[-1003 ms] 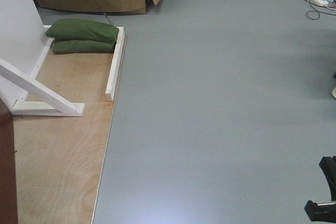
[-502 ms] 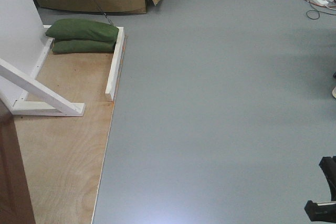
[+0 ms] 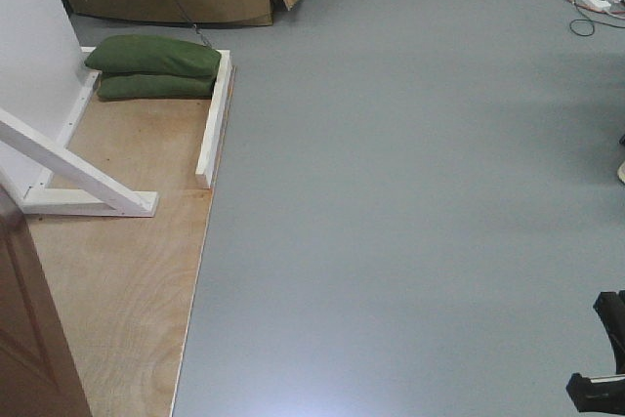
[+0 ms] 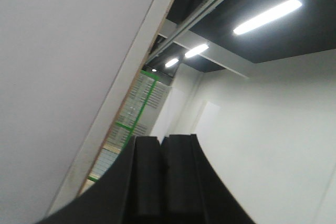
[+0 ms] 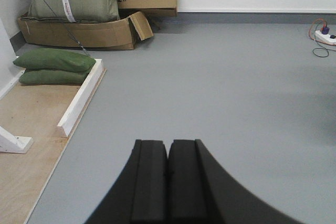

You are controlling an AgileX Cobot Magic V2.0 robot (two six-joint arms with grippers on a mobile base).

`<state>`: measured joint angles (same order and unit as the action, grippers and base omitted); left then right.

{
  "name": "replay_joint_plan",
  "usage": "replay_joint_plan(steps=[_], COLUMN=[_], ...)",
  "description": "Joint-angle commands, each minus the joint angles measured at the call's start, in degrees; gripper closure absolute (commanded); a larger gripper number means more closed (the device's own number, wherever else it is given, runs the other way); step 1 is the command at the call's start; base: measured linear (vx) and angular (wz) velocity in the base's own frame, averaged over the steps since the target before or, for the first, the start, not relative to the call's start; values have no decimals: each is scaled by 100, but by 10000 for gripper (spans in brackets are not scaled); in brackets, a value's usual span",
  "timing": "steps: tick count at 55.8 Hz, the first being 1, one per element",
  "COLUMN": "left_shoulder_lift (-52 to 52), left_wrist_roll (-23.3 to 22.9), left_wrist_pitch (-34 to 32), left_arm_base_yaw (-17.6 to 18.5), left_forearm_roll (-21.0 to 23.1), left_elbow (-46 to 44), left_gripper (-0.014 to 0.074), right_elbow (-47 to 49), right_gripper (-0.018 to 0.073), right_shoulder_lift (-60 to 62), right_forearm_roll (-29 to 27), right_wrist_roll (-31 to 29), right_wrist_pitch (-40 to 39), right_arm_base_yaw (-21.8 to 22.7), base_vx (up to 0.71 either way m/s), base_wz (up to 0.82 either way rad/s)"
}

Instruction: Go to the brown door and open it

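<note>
The brown door (image 3: 34, 339) stands at the plywood's (image 3: 127, 271) near-left corner. The right claw (image 5: 168, 179), pressed together, hangs over grey floor (image 5: 236, 103) beyond the plywood's right edge. The left claw (image 4: 160, 177), likewise pressed together, faces the ceiling (image 4: 294, 30).

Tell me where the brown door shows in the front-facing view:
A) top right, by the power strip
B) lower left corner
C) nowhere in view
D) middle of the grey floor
B: the brown door shows as a reddish-brown panel filling the lower left corner, next to the plywood.
</note>
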<state>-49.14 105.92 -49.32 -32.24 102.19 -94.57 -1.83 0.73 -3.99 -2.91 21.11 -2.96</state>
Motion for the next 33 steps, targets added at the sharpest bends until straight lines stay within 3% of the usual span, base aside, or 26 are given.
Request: replay_joint_plan(steps=[1, 20, 33], left_shoulder_lift=[-43, -271, -559], left_wrist_roll=[-253, -229, 75], left_wrist_pitch=[482, 633, 521], left_arm_base_yaw=[258, 993, 1113], left_forearm_roll=[-57, -57, -57], left_elbow=[-129, -117, -117], left_gripper=[530, 530, 530], right_elbow=[-25, -25, -25], right_gripper=[559, 559, 559], right_shoulder_lift=[32, 32, 32], right_forearm_roll=[19, 19, 19], right_wrist_roll=[-37, -37, -37], right_wrist_pitch=[-447, -447, -447], right_arm_base_yaw=[-11, -11, -11], base_vx=[0, 0, 0], base_wz=[0, 0, 0])
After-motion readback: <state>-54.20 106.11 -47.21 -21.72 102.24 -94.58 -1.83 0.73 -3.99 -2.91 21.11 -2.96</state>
